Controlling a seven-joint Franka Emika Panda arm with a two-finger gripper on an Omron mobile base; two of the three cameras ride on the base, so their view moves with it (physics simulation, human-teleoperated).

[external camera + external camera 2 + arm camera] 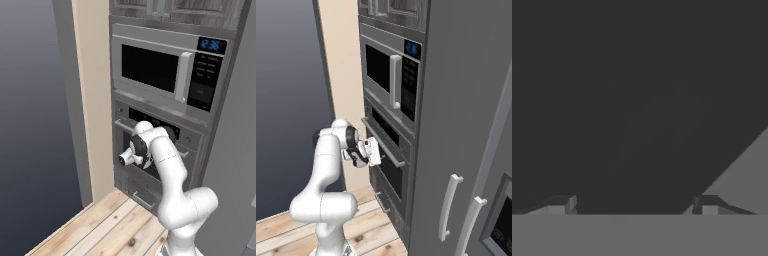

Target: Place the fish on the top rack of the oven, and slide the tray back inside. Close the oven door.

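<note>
From the left base camera I saw the dark blue-grey wall (30, 100) furthest left, then the tall beige side panel (92, 100); low down ran the pale wooden plank floor (100, 225); right of the panel stood the built-in grey steel oven (150, 150), its wide grey steel door with dark glass window (391, 175) shut flush under the long horizontal bar handle (383, 142); above it sat the steel microwave with the blue clock (165, 70); my two-finger tool (376, 151) hung just at that bar; in the hand camera its dark tips (559, 204) stood well apart, gripping nothing, close against the dark glass; furthest right was a tall grey panel.
</note>
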